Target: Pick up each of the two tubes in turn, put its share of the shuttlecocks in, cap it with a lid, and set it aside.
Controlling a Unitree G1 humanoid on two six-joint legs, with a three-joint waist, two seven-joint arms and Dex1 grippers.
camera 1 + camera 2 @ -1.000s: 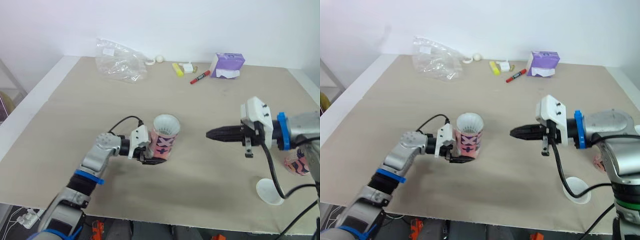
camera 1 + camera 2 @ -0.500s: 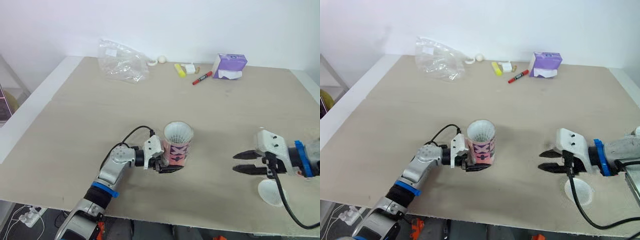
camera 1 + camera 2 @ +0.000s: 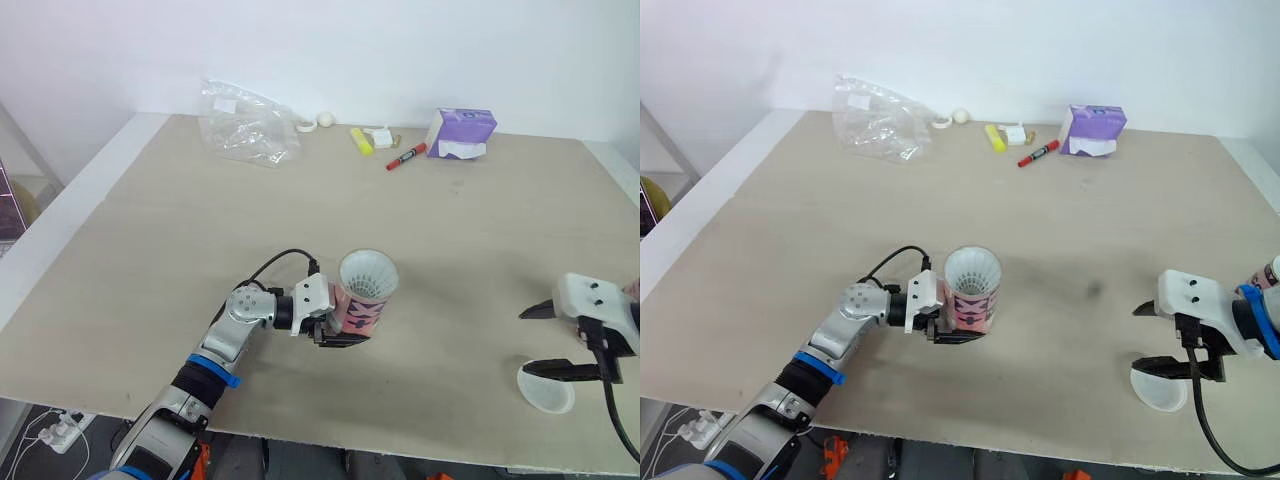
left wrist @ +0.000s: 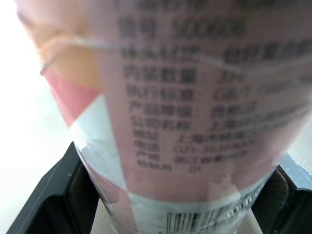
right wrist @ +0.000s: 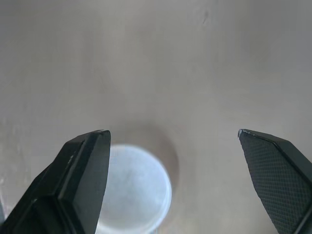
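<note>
A pink patterned tube [image 3: 362, 302] stands upright near the table's front middle, white shuttlecock feathers [image 3: 367, 275] showing in its open mouth. My left gripper [image 3: 336, 328] is shut on the tube's lower part; in the left wrist view the printed tube [image 4: 195, 112] sits between the black fingers [image 4: 48, 195]. At the front right my right gripper [image 3: 1142, 338] is open with nothing between its fingers. A white round lid [image 3: 1160, 387] lies flat on the table just below it. In the right wrist view the lid [image 5: 131, 187] lies close to one finger [image 5: 83, 170].
Along the far edge lie a crumpled clear plastic bag [image 3: 245, 120], a small white ball [image 3: 325, 119], a yellow item [image 3: 358, 140], a red marker [image 3: 403, 155] and a purple tissue pack [image 3: 460, 132]. The table's front edge [image 3: 400, 455] runs close below both grippers.
My right gripper has gone from shut to open and drawn back to the front right, over the lid. The left gripper keeps its hold on the tube. The camera has shifted.
</note>
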